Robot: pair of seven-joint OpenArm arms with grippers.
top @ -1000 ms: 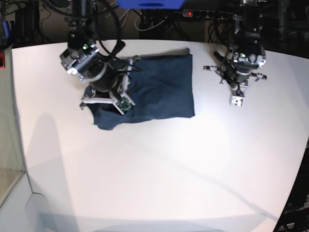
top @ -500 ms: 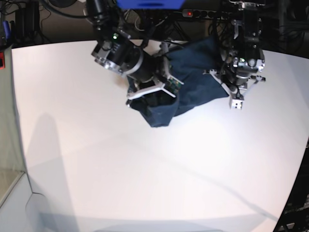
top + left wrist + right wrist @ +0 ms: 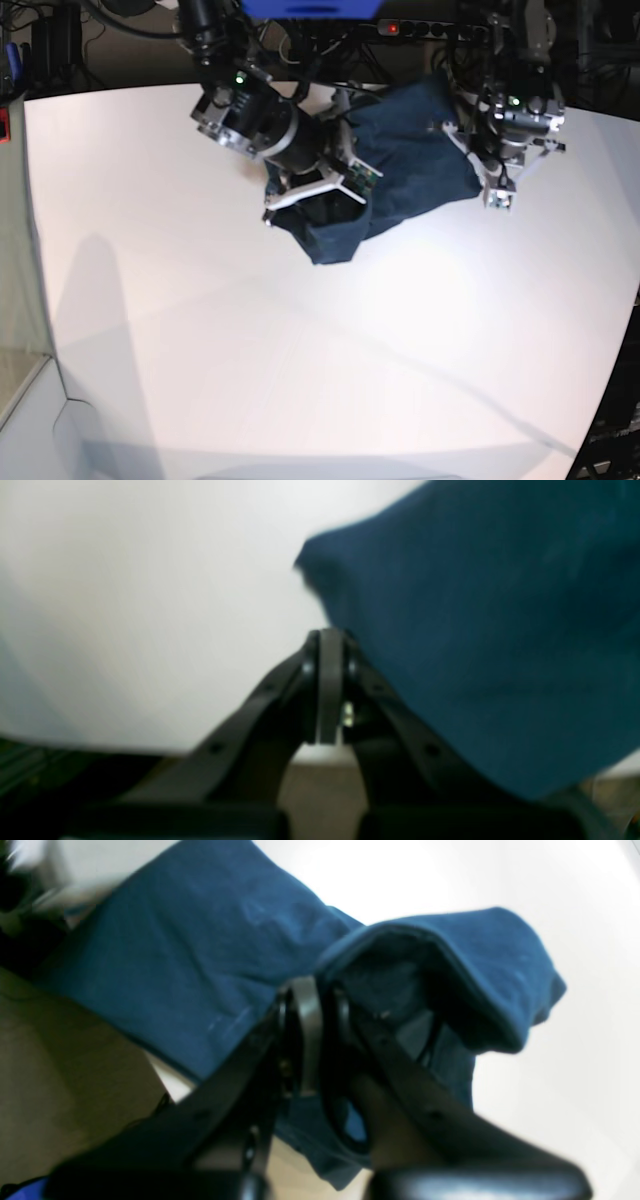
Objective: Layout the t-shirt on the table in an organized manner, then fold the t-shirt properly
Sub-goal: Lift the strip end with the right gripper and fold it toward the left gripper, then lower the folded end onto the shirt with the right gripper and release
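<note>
- The t-shirt [image 3: 410, 160] is seen bunched and partly lifted near the far edge of the table [image 3: 300, 360], stretched between the two arms in the base view.
- One end of the cloth hangs in a drooping fold toward the table's middle, below the right arm; the other end reaches up to the left arm at the far right.
- The right gripper [image 3: 320, 1005] is shown with its jaws drawn together on a fold of the t-shirt [image 3: 200, 955]; dark blue cloth is wrapped over and around the fingertips in the right wrist view.
- A rolled hem of the cloth is seen curling to the right of that gripper, above the white surface.
- The left gripper [image 3: 328, 650] is shown with its fingers pressed fully together; no cloth is seen between them.
- In the left wrist view the t-shirt [image 3: 475, 630] lies just beside the left gripper, on its right; whether the cloth touches the fingers cannot be told through the blur.
- The left gripper [image 3: 497, 195] is found at the cloth's right edge in the base view.
</note>
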